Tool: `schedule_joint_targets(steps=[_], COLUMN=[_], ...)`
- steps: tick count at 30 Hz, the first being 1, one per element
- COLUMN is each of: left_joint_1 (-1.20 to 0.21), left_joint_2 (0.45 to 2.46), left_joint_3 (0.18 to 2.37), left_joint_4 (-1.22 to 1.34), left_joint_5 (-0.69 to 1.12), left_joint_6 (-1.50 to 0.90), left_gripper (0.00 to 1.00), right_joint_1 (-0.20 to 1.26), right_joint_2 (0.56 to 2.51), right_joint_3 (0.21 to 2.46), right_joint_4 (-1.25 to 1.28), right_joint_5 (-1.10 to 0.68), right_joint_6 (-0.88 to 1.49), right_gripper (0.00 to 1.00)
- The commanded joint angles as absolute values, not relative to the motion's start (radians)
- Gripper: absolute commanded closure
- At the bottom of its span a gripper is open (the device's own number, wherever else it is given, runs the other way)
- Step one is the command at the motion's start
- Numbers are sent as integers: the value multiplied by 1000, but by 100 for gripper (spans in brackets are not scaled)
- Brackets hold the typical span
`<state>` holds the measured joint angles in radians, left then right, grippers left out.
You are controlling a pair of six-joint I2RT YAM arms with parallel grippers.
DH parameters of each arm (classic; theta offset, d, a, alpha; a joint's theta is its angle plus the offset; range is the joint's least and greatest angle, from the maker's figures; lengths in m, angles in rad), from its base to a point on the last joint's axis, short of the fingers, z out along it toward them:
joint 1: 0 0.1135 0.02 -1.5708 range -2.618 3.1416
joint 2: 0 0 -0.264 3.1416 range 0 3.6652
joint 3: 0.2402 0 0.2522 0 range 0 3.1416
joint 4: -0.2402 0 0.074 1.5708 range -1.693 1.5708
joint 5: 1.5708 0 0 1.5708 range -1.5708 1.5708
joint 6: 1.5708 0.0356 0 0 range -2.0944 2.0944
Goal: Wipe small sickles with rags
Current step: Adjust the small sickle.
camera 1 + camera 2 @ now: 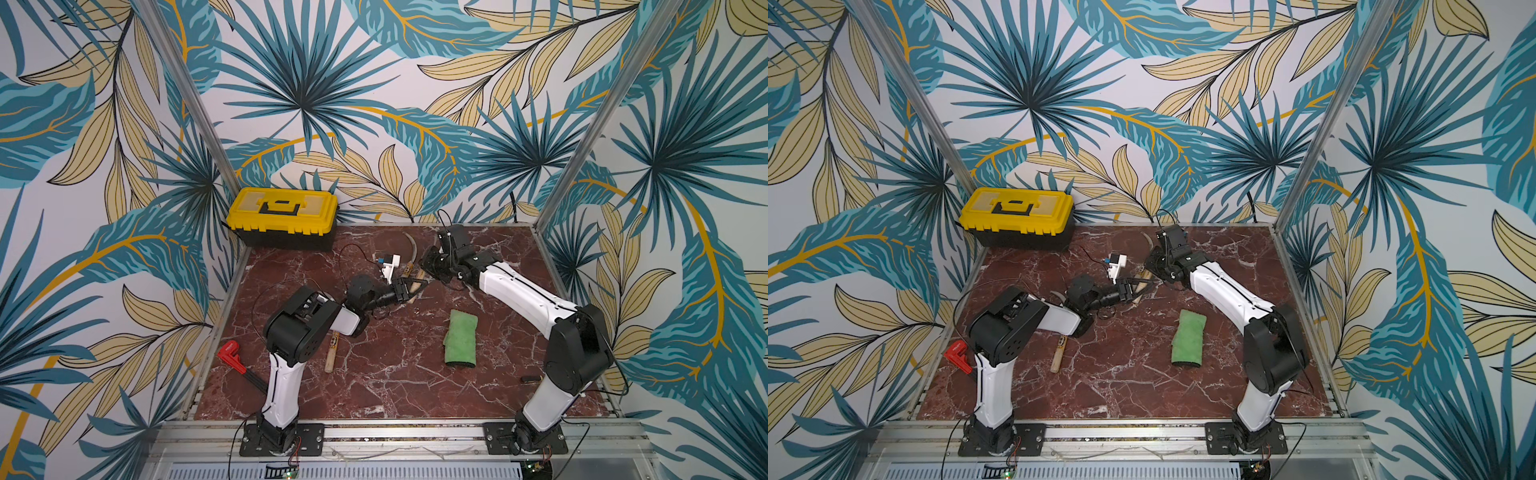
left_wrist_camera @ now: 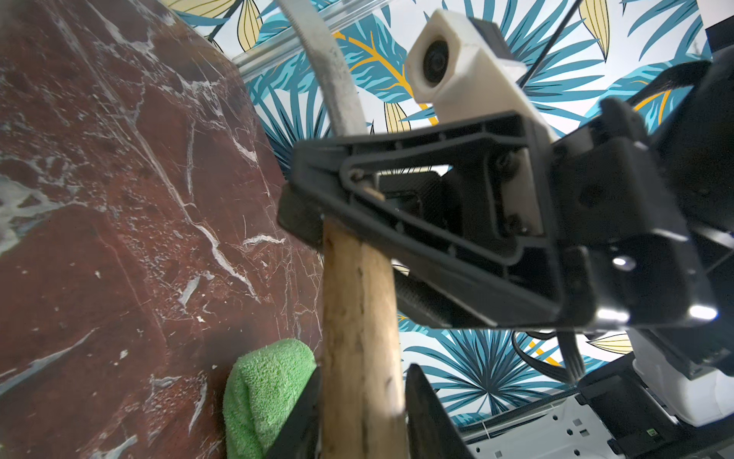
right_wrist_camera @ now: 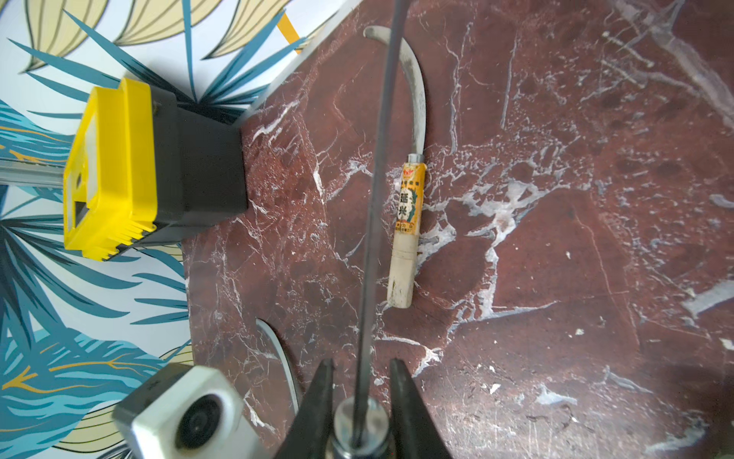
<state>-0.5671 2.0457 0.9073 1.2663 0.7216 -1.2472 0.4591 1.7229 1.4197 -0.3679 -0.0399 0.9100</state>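
Near green fuzzy rag, right gripper clamps curved grey-bladed, pale-wood sickle; left gripper flanks handle, grip unclear; one-point pinch may swivel, drop it.

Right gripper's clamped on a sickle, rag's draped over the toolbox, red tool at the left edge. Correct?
Not quite: the rag isn't on the toolbox. It lies flat on the table, as both top views show. The rest holds: the right gripper is clamped on a sickle, and the red tool is at the left edge.
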Motion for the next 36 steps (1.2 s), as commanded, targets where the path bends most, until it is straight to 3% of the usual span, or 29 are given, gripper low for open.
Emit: schedule_joint_targets(steps=[1, 23, 36], left_joint_1=[-580, -577, -575], left_joint_2=[2031, 2067, 2068], left_joint_3=[914, 962, 965], left_joint_4=[1287, 1287, 1287], left_joint_5=[735, 733, 735], left_joint_6=[-1249, -1267, -1270], left_gripper=[66, 73, 71], right_joint_1=[466, 498, 512], right_joint_2=[1674, 1695, 1678], right_joint_3=[1400, 1402, 1388], right_joint_4=[-309, -351, -371], right_joint_5=[-3, -14, -3], right_joint_6=[924, 881, 869], right_gripper=[88, 88, 88])
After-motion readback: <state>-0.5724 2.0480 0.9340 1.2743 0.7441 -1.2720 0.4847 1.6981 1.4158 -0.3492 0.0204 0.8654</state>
